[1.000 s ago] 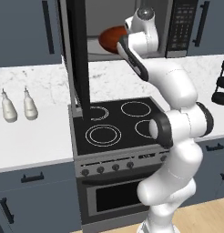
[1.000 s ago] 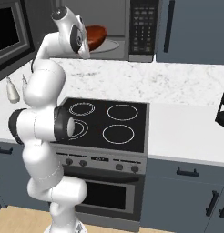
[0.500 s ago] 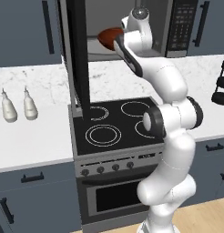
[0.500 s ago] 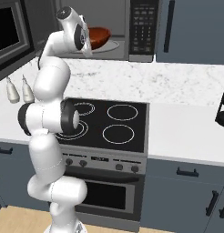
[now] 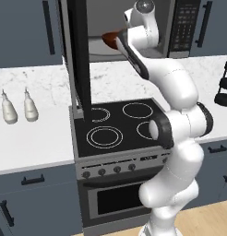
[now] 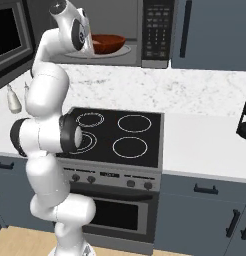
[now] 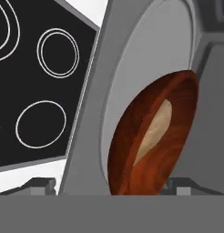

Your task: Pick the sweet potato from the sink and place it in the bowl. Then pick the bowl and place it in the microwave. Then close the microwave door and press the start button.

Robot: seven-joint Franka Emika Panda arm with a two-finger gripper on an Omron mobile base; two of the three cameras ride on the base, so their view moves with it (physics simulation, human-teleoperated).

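Though reached high above the stove (image 6: 115, 134), holds the gripper (image 7: 104, 184) just at the mouth of the microwave (image 6: 145, 30), beside the near rim of the bowl (image 6: 107, 42). Cannot tell whether the fingers are spread or pressed together: only two small dark tips (image 7: 41, 184) peek up at the bottom of the hand view, one on each side of the bowl's lower edge, and no contact can be made out. Sits inside the microwave, that bowl (image 7: 155, 136), reddish-brown and glossy, on the pale round turntable (image 7: 145, 68). Lies within the bowl, the sweet potato (image 7: 155, 127), a tapered tan shape against the inner wall. Stands swung wide open at the left of the microwave, the microwave door (image 5: 80, 55), seen edge-on from the left base view as a tall dark slab above the stove's left side. Shows the button panel (image 6: 156, 27) at the right of the microwave cavity. Left of the microwave, on the white counter (image 5: 32, 138), stand two pale bottles (image 5: 17, 108) side by side.
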